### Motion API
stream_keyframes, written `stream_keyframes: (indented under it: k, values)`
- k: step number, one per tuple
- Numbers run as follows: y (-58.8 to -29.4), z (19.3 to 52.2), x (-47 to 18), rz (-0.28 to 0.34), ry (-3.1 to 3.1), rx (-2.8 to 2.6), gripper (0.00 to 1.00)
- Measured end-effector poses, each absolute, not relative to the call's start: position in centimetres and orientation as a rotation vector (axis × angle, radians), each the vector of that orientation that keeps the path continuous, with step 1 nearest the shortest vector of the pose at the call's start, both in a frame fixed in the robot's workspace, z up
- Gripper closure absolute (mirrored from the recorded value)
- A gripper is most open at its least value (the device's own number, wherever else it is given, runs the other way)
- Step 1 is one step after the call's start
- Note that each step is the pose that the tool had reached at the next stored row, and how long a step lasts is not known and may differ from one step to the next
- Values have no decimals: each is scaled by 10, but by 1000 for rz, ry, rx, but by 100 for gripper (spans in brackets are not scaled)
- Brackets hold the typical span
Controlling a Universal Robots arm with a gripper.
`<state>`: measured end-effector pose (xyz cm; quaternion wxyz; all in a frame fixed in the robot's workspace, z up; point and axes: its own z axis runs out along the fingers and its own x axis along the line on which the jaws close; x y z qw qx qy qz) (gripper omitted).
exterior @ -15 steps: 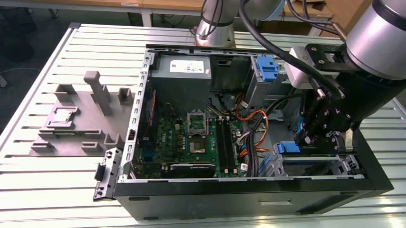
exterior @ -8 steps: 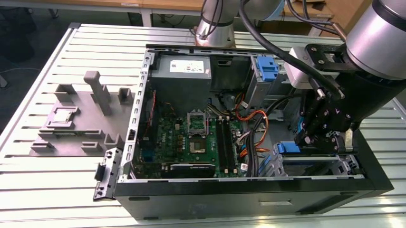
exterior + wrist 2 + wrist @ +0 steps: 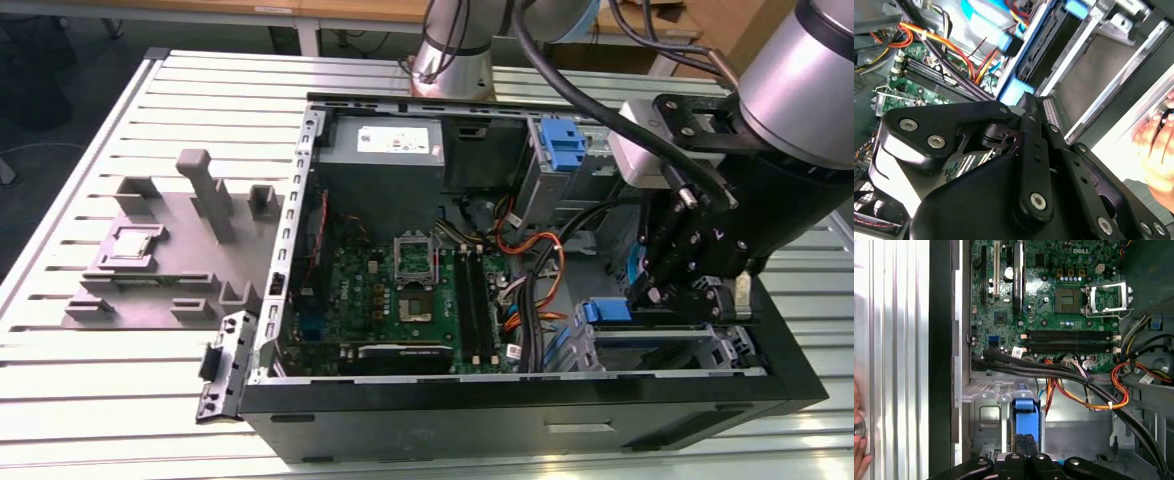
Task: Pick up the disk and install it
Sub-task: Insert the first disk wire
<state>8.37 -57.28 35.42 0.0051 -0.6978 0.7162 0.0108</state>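
The disk (image 3: 607, 311) sits edge-on in the metal drive cage (image 3: 674, 352) at the case corner nearest the exterior view's right. Its blue rail end pokes out toward the motherboard. In both wrist views the blue rail (image 3: 1015, 93) (image 3: 1026, 415) lies right at my fingertips. My gripper (image 3: 638, 300) reaches down into the case beside the cage. Its two black fingers (image 3: 1021, 446) are pressed together, and the tips (image 3: 1026, 100) touch the blue end of the disk. Nothing shows between them.
The open computer case (image 3: 534, 400) lies on a slatted metal table (image 3: 120, 400). Orange and black cables (image 3: 1089, 390) run close by the cage. A grey power supply (image 3: 387, 145) and a bare blue bracket (image 3: 563, 145) sit at the far end. A person's hand (image 3: 1154, 145) rests outside the case.
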Motion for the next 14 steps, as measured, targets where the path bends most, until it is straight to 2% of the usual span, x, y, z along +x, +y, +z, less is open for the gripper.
stream_keyframes:
  k: [14]
  values:
    - [-573, 362, 86, 34, 2243, -2185, 88]
